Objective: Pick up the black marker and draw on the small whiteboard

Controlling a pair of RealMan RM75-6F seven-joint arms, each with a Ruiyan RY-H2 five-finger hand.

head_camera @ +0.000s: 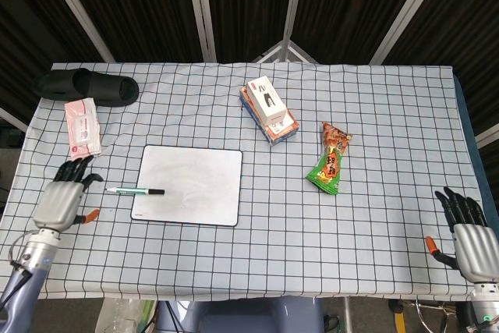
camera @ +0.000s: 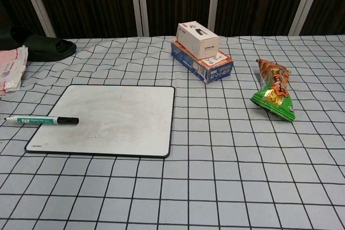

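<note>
From the head camera I see my left hand [head_camera: 61, 199] over the checked tablecloth [head_camera: 374, 122] at about 9 o'clock from the whiteboard [head_camera: 189, 185], fingers spread wide and holding nothing, its fingertips near the writing tip of the marker [head_camera: 136, 190] but apart from it. The marker lies flat across the whiteboard's left edge, black cap on the board and white-and-green barrel sticking out over the cloth toward 9 o'clock. My right hand [head_camera: 468, 233] sits at the table's near right corner, fingers apart and empty, well away from everything. At 1 o'clock from the whiteboard a white box [head_camera: 269, 104] rests on top of a blue box [head_camera: 282, 130], and a snack bag [head_camera: 330, 158] lies just beyond at 3 o'clock. A black slipper [head_camera: 86, 85] and a pink packet [head_camera: 82, 128] sit toward 10 o'clock.
</note>
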